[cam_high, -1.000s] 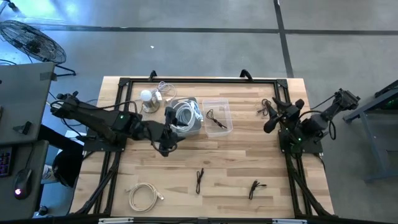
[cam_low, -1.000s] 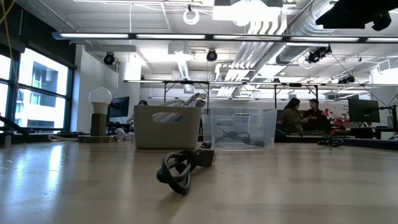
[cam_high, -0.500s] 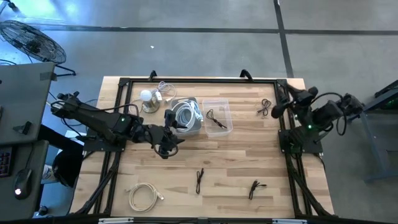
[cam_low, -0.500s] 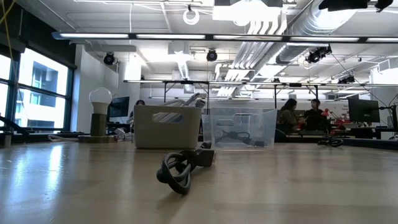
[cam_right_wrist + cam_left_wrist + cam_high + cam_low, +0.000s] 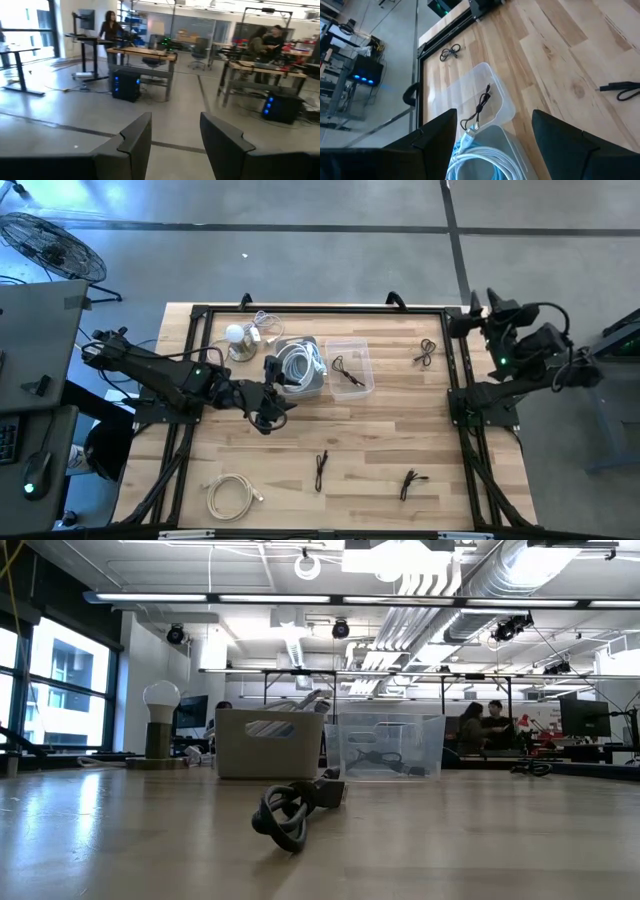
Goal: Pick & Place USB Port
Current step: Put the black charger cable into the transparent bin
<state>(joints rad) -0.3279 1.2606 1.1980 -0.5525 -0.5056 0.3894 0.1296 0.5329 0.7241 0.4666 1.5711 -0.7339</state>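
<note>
While the left gripper hangs over the light wooden tabletop with its jaws spread wide and empty, just ahead of those jaws sits the grey opaque bin stuffed with coiled white cable. One step further beyond the jaws, touching the grey bin, is the clear plastic box with a thin black USB cable lying inside it. Off to the side of the jaws, a second black cable end lies on bare wood. A small black cable knot sits past the clear box, near the black frame rail.

Right gripper is lifted off past the tabletop's far right corner, pointing out into the room; jaws partly apart, nothing between them. In front of them is only floor, desks and people at benches.

Off to the side of the left jaws: two short black cables and a loose white cable coil. A round white bulb lamp stands beside the grey bin.
</note>
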